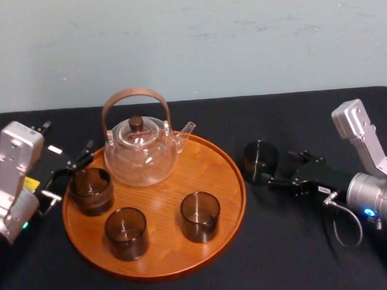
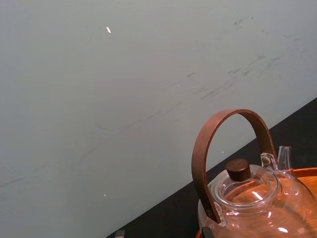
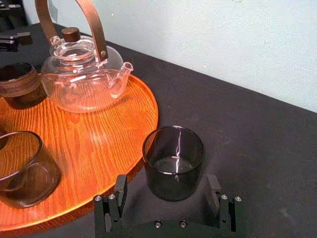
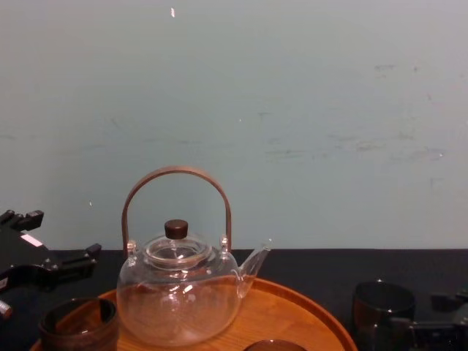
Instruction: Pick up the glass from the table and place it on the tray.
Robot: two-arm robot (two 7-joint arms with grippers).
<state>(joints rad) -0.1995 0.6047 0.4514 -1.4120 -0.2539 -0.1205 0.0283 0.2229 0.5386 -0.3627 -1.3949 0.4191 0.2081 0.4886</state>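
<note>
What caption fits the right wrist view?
Open right gripper straddles a dark glass on the black table, beside the tray.

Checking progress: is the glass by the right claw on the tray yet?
No: the glass stands on the table beside the tray, between the open right claw.

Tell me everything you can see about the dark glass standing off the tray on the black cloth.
The glass is a short, straight-sided tumbler of dark smoky see-through glass, upright, mouth up, apparently empty. It stands on the table close beside the rim of the tray, on the robot's right. Open fingers of the right gripper flank it, no contact visible.
</note>
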